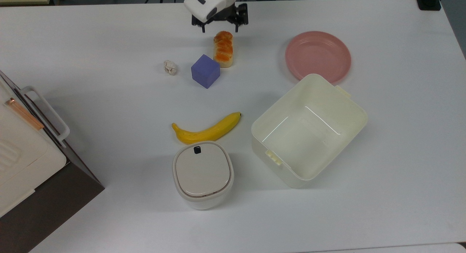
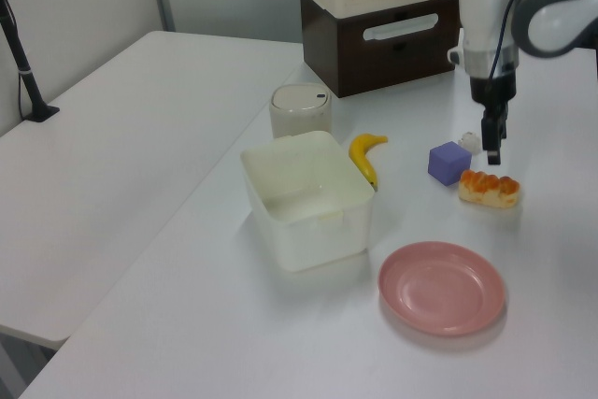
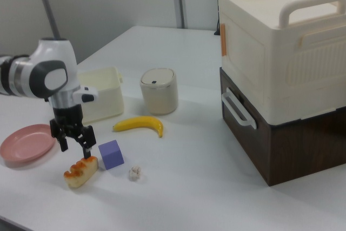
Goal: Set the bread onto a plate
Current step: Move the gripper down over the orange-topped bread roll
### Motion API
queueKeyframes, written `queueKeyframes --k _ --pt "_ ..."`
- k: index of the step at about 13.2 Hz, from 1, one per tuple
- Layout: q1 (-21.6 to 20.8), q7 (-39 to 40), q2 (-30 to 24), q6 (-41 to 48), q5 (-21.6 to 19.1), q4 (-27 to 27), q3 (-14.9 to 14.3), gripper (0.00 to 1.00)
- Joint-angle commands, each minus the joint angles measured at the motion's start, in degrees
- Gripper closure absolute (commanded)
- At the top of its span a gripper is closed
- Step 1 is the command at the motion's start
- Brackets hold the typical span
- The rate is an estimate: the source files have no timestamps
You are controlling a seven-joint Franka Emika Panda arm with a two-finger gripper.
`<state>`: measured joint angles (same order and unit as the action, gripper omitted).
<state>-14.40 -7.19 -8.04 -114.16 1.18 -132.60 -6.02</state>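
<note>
Top view: bread (image 1: 223, 48) lying flat on the white table (image 1: 109, 45), touching or just beside the purple cube (image 1: 205, 71) at its lower-left corner; pink plate (image 1: 318, 55) empty, well apart toward the top view's right, its lower rim overlapped by the cream tub (image 1: 308, 127). Gripper (image 1: 220, 27) above the loaf's far end, fingers spread wide, nothing between them. Left view: gripper (image 2: 491, 152) pointing straight down over the end of the bread (image 2: 489, 188) farthest from the cube (image 2: 449, 163), tips apparently not touching the crust; plate (image 2: 441, 287) bare in the foreground. Right view: open gripper (image 3: 74, 145) hanging just above the bread (image 3: 81, 171), 2 fingers spread above the loaf's end away from the cube; plate (image 3: 26, 143) empty at the right view's left; banana (image 3: 139, 125) and small whitish ball (image 3: 134, 173) untouched. Judged status: approach stage only, 0 of the grasp, lift, carry and release steps complete; bread not yet gripped. Remaining: descend, close on loaf, transfer to plate. Risk noted: cube close enough to catch a finger.
</note>
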Motion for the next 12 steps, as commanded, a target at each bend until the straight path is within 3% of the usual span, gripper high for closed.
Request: queueKeyframes --k 1,5,6,7,9,10,12 --pt "-3.09 -7.30 5.92 -6.77 3.29 -0.73 -0.31 0.00" --pt "-5.89 -12.75 10.75 -12.04 4.26 -0.73 -0.31 0.00" --pt "-6.43 -14.41 12.59 -12.75 4.96 -0.64 -0.31 0.06" --pt "-6.52 -14.52 13.48 -12.85 5.75 -0.56 -0.31 0.19" --pt "-5.65 -13.73 12.97 -12.41 6.11 -0.29 -0.40 0.76" --pt "-5.47 -12.95 12.27 -12.15 6.02 -0.12 -0.66 0.97" --pt "-4.94 -12.24 11.21 -10.14 5.59 1.80 -0.66 1.00"
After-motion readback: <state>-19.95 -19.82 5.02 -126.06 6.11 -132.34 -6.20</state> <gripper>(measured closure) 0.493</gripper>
